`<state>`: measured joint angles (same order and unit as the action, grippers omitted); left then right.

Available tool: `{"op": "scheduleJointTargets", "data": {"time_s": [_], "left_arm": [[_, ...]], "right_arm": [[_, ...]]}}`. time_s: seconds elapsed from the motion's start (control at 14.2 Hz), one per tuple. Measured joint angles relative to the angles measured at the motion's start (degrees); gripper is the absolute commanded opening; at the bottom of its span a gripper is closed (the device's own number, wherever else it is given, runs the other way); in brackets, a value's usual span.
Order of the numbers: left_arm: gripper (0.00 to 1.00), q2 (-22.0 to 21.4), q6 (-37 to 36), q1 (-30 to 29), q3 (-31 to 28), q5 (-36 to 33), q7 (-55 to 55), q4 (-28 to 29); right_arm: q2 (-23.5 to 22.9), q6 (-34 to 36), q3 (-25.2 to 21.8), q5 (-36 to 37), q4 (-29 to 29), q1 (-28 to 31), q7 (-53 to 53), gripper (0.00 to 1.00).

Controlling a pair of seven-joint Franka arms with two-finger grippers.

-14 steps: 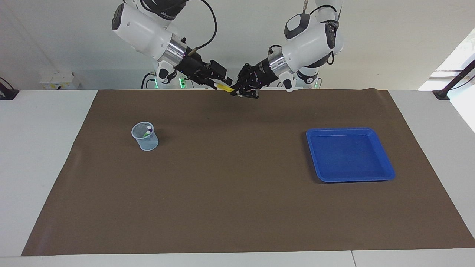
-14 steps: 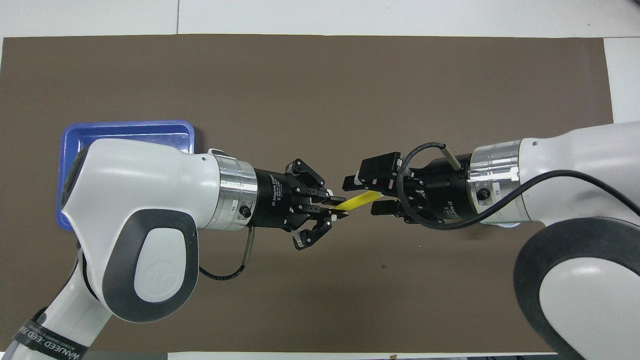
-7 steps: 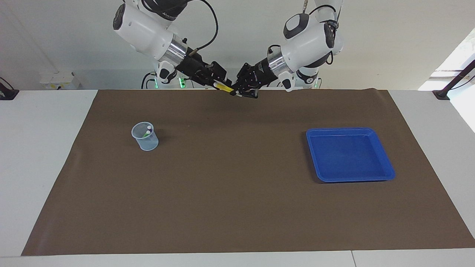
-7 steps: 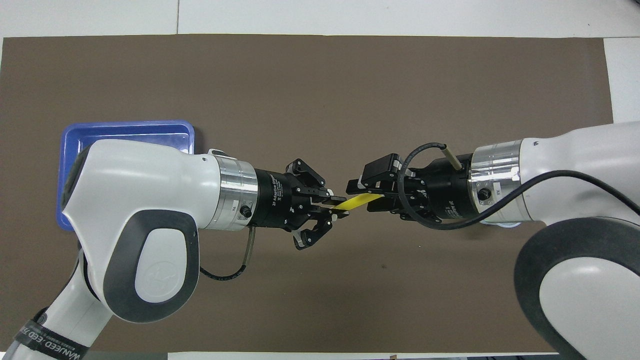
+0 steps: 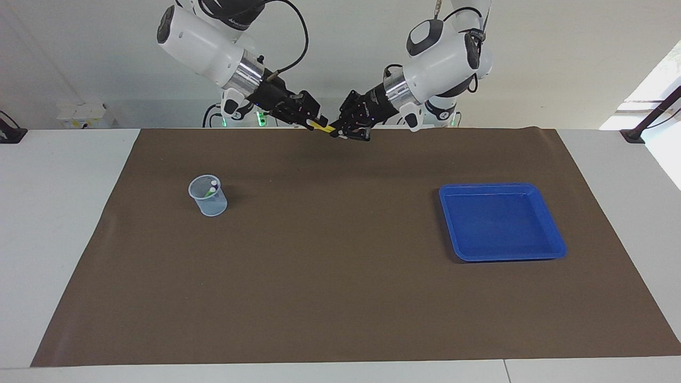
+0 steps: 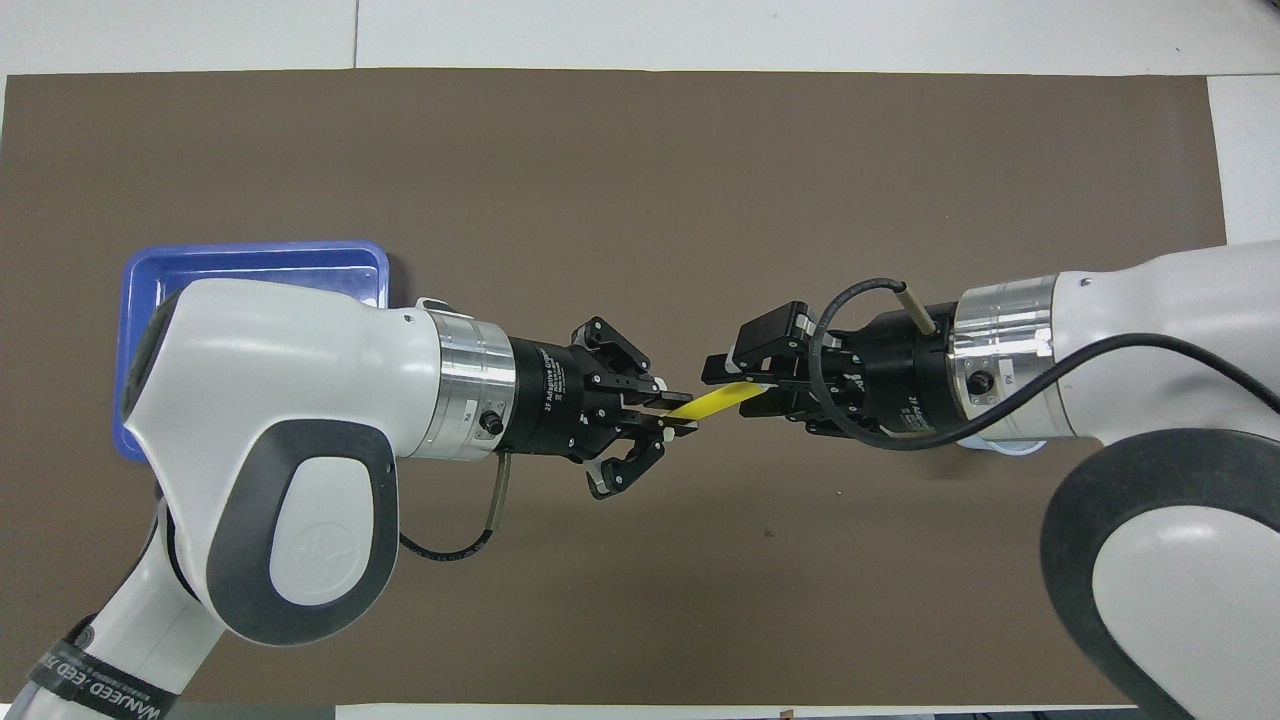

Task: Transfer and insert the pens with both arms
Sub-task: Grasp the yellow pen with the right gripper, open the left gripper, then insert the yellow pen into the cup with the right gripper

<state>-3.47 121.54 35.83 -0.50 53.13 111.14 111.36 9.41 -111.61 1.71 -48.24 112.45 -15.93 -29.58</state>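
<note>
Your left gripper (image 6: 668, 417) is pinched tight on one end of the yellow pen (image 6: 716, 402), high over the brown mat (image 6: 640, 180) at the robots' edge of the table. Your right gripper (image 6: 735, 385) is still closing its fingers around the pen's other end, so only the left grips it yet. Only the overhead view lets you see both grippers plainly; the blue tray (image 6: 250, 262) lies half hidden under the left arm there. Only the facing view shows you the clear cup (image 5: 208, 195) toward the right arm's end, with two pale-capped pens (image 5: 213, 185) standing in it, and the whole tray (image 5: 500, 221).
</note>
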Motion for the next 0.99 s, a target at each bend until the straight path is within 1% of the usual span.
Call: {"op": "scheduleJointTargets", "data": {"time_s": [0.07,0.14,0.49,0.56,0.85,0.92,0.99], "left_arm": [[0.00,0.0,0.0,0.0,0.0,0.0,0.0,0.0],[0.00,0.0,0.1,0.0,0.0,0.0,0.0,0.0],[0.00,-0.2,0.2,0.0,-0.2,0.0,0.0,0.0],[0.99,-0.2,0.2,0.0,-0.2,0.0,0.0,0.0],[1.00,-0.2,0.2,0.0,-0.1,0.0,0.0,0.0],[1.00,-0.2,0.2,0.0,-0.1,0.0,-0.1,0.0],[1.00,-0.2,0.2,0.0,0.0,-1.0,-0.4,0.0]], "right_arm": [[0.0,0.0,0.0,0.0,0.0,0.0,0.0,0.06],[0.0,0.0,0.0,0.1,0.0,0.0,0.0,0.00],[0.0,0.2,-0.1,0.7,0.2,0.2,0.1,0.00],[0.0,0.3,-0.1,0.7,0.2,0.2,0.1,0.00],[0.0,0.9,-0.1,0.7,0.1,0.3,0.6,0.00],[0.0,1.7,-0.2,1.1,-0.2,0.6,1.1,0.00],[-0.1,3.6,-0.2,3.2,-1.2,1.5,1.9,0.00]]}}
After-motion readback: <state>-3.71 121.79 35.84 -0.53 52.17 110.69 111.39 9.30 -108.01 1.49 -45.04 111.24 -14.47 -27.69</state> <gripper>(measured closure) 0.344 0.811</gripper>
